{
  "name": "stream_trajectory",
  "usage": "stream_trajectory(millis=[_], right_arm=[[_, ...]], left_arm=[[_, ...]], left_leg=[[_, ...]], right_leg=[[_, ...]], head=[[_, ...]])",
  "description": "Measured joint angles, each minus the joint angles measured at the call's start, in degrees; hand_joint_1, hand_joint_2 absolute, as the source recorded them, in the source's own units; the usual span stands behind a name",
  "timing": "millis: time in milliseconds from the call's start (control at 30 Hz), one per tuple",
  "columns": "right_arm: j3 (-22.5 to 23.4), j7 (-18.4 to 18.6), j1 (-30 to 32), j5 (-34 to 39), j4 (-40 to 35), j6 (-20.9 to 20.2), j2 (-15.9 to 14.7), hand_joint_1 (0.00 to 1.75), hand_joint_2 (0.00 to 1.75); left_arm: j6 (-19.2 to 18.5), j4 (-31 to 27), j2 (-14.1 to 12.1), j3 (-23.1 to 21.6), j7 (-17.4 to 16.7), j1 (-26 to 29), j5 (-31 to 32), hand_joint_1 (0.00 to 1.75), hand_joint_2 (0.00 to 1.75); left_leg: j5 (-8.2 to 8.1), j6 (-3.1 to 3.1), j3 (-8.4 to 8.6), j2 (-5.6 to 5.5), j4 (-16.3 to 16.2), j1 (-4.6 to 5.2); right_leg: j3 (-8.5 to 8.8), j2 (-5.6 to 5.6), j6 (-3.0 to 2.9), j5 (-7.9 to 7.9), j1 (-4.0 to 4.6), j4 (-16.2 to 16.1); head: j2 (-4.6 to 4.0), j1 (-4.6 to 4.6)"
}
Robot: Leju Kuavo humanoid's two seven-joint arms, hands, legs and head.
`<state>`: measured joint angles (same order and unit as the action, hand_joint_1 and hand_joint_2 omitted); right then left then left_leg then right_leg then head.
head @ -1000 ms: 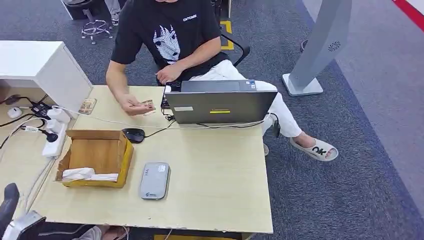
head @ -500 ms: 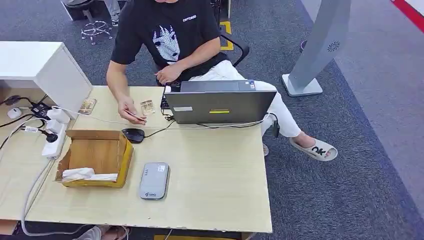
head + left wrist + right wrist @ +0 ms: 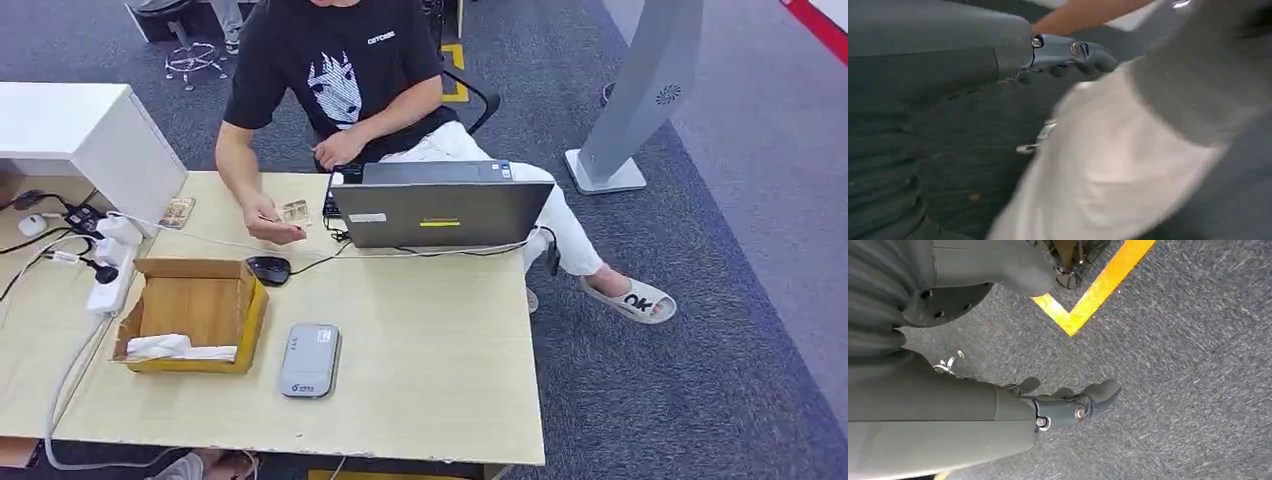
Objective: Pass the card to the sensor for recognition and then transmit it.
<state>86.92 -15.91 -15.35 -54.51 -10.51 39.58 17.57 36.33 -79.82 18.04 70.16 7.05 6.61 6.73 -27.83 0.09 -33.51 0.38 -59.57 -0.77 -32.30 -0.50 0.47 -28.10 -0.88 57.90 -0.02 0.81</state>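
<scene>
Head view: a card point(image 3: 295, 211) is seen lying on the far part of the table point(image 3: 430, 340), just left of the laptop point(image 3: 437, 212), w/ a person's hand point(image 3: 270, 225) touching or just beside it; which one can't be told. A second card point(image 3: 176, 212) is seen further left, near the white cabinet point(image 3: 90, 130). The grey sensor point(image 3: 309, 361) lies flat near the table's front edge, beside the cardboard box point(image 3: 192, 315). A black mouse point(image 3: 268, 269) sits btwn box and laptop.

Left wrist view: the left hand point(image 3: 1068, 52) is shown heavily blurred; fingers look open, nothing seen in them, but their state can't be told for sure.

Right wrist view: the right hand point(image 3: 1063, 402) is shown over grey carpet point(image 3: 1193, 365) w/ yellow floor tape point(image 3: 1093, 290); fingers loosely apart, nothing held.
</scene>
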Motion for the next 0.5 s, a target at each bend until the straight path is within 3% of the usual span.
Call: stream_trajectory(millis=[67,133,233,400,500], right_arm=[[0.0,0.5,-0.4,-0.4,0.1,0.0,0.0,0.00,1.75],[0.0,2.3,-0.7,-1.3,0.1,0.0,0.0,0.00,1.75],[0.0,4.3,-1.1,-2.0,0.1,0.0,0.0,0.00,1.75],[0.0,5.1,-1.5,-2.3,0.1,0.0,0.0,0.00,1.75],[0.0,6.1,-1.6,-3.3,0.1,0.0,0.0,0.00,1.75]], left_arm=[[-2.2,11.6,-1.8,5.7,2.7,-3.5,-6.0,0.00,1.75],[-1.1,23.7,-3.9,9.2,6.0,-5.6,-5.5,0.00,1.75],[2.0,38.3,-6.6,9.5,4.0,-7.7,-1.6,0.00,1.75],[2.7,51.2,-9.4,9.9,3.3,-9.9,-0.2,0.00,1.75],[2.4,55.8,-10.1,9.6,-4.0,-10.2,9.7,0.00,1.75]], left_leg=[[0.00,0.00,0.04,-0.06,0.0,0.03],[0.01,0.01,0.05,-0.05,0.0,0.04],[0.06,0.06,0.00,-0.13,0.0,0.06],[0.06,0.06,0.03,-0.12,0.0,0.06],[0.06,0.05,0.04,-0.12,0.0,0.06]], right_leg=[[0.03,-0.07,0.00,0.00,-0.02,0.0],[0.04,-0.05,0.02,0.01,-0.04,0.0],[0.04,-0.15,0.05,0.03,-0.05,0.0],[0.05,-0.13,0.06,0.05,-0.05,0.0],[0.01,-0.10,0.06,0.05,-0.05,0.0]], head=[[0.00,0.02],[0.00,0.02],[0.00,0.00],[0.00,0.02],[0.00,0.02]])
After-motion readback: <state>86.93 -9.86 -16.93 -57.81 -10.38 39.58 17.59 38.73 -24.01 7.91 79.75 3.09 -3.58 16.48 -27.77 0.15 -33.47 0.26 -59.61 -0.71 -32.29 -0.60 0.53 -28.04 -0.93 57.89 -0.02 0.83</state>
